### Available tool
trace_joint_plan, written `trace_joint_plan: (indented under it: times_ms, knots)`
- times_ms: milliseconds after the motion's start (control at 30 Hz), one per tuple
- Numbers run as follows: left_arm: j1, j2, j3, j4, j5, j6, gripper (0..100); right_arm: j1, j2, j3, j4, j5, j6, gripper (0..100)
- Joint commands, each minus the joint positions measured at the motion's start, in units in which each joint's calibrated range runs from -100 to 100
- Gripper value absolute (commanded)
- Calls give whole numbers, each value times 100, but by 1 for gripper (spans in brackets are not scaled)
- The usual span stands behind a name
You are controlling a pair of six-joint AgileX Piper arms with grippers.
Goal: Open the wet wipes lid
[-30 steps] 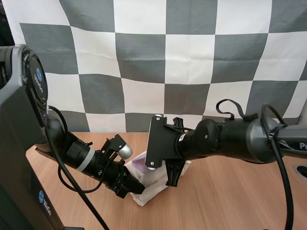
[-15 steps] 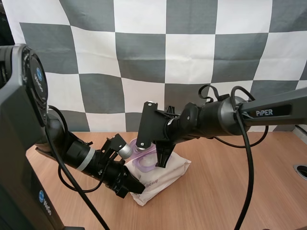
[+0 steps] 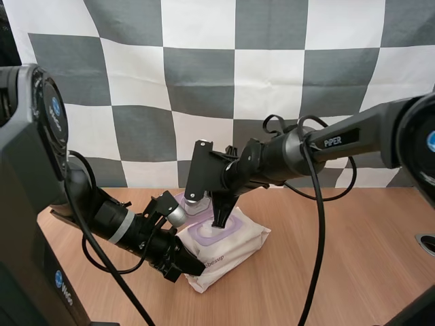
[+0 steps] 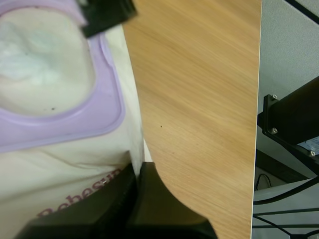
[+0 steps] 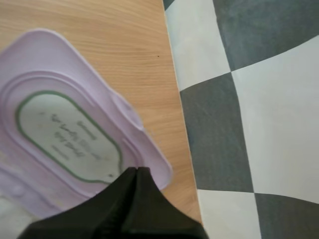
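Observation:
A white wet wipes pack (image 3: 234,246) lies on the wooden table (image 3: 326,272). Its lilac lid (image 3: 181,201) is flipped back toward the rear left, baring the lilac-framed opening (image 3: 204,233) with a white wipe (image 4: 30,59) inside. My left gripper (image 3: 195,267) is shut on the pack's near corner, its fingers pinching the white wrapper (image 4: 65,194) beside the lilac frame (image 4: 107,119). My right gripper (image 3: 219,221) hangs tip-down just over the opening, shut as one dark wedge. Seen from its wrist, its tips (image 5: 135,172) sit at the edge of the labelled lid (image 5: 65,134).
The left arm's large dark base (image 3: 27,204) stands at the table's left front corner. A round grey fitting (image 3: 428,242) sits at the table's right edge. Bare wood stretches right of the pack.
The right gripper has swung back and left, carrying the lid up and over. The lid now lies folded back and the opening is bare. The left gripper has held still.

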Motion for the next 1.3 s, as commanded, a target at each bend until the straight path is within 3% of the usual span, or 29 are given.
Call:
trace_joint_plan:
  times_ms: [0, 367, 533, 600, 633, 700, 767, 800, 867, 900, 1033, 1267]
  knots:
    - [0, -3, 2, 8, 0, 4, 0, 4, 94, -95, 4, 20, -5, 0]
    - [0, -3, 2, 18, 0, 4, 0, -12, 158, -244, 4, 74, 10, 0]
    - [0, -40, 2, 36, -457, -49, 0, -129, -347, -244, 14, 165, 558, 0]
    - [0, -158, -13, 48, -544, -211, 7, -190, -634, -244, 14, 239, 750, 0]
    - [0, -221, -23, 48, -621, -288, 14, -216, -787, -244, 14, 308, 818, 7]
    - [0, -432, -23, 56, -755, -480, 34, -263, -1077, -244, 14, 478, 995, 40]
    - [0, -693, -23, 69, -912, -649, 57, -295, -1333, -244, 14, 518, 1416, 87]
    - [0, -854, -23, 69, -983, -766, 69, -314, -1431, -244, 14, 518, 1601, 100]
    - [0, -1223, -23, 69, -1135, -983, 93, -362, -1695, -244, -50, 581, 1896, 100]
    - [0, -1442, -23, 69, -1270, -1101, 99, -388, -1846, -244, -106, 614, 1997, 100]
    - [0, -2414, -115, 250, -1834, -1526, 100, -502, -2538, -244, -713, 777, 2565, 100]
    - [0, -4363, -885, 562, -3140, -3111, 100, -887, -4163, -244, -1481, 1578, 3688, 100]
